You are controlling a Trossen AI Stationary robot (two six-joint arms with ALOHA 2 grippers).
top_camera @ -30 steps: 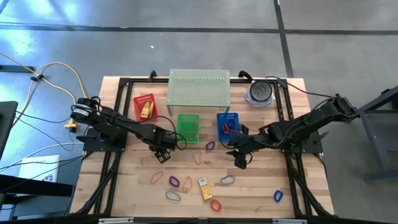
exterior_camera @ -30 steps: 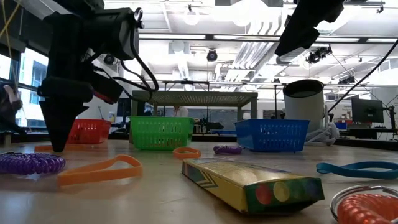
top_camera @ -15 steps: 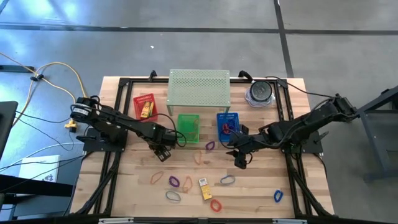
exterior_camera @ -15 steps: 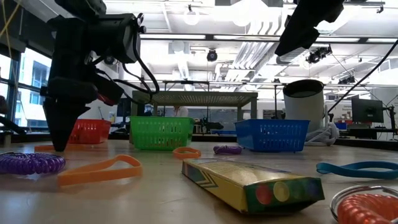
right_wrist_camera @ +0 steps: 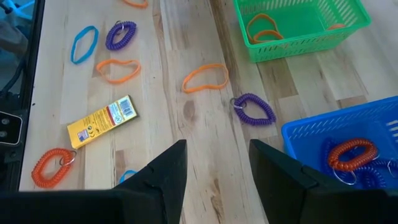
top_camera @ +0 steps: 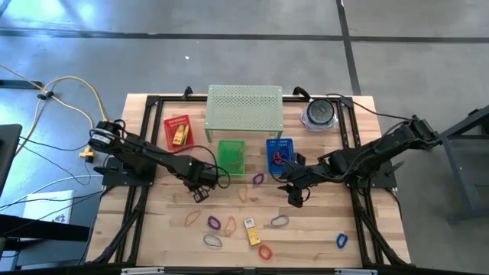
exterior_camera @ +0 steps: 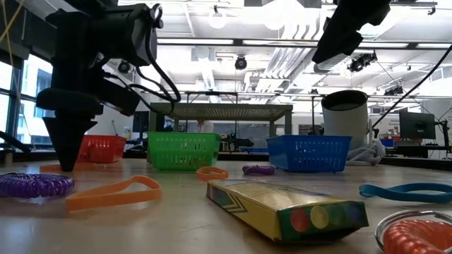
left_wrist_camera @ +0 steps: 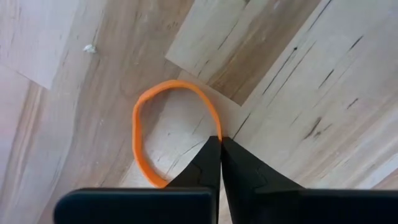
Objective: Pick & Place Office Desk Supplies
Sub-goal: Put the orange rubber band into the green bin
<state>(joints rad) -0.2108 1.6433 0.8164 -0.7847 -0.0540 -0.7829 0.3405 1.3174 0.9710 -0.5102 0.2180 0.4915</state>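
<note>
My left gripper [top_camera: 197,195] points down at the table's left middle, shut on a thin orange loop [left_wrist_camera: 138,124] that lies flat on the wood. Over the middle right, near the blue basket [top_camera: 279,153], my right gripper [top_camera: 293,201] hovers open with nothing between its fingers [right_wrist_camera: 168,171]. Several other loops lie loose on the near half: purple [top_camera: 214,223], orange [top_camera: 192,218], grey [top_camera: 212,241], red [top_camera: 265,251], blue [top_camera: 341,241]. A yellow packet [top_camera: 250,231] lies among them. My left gripper pinches one side of the orange loop's band [left_wrist_camera: 214,121] between its two fingertips, coming from above and pointing down. The tips stand at the table surface [exterior_camera: 67,166]. The loop still lies flat on the wood, slack and rounded.
Red [top_camera: 178,131], green [top_camera: 231,156] and blue mesh baskets stand in a row before the pale green perforated shelf [top_camera: 244,108]. A round grey container [top_camera: 319,114] sits far right. Another purple loop [top_camera: 258,179] and an orange one [top_camera: 244,193] lie between the grippers.
My left gripper has shut its fingers onto the orange loop while staying down at the table. The loop has stayed flat on the wood.
</note>
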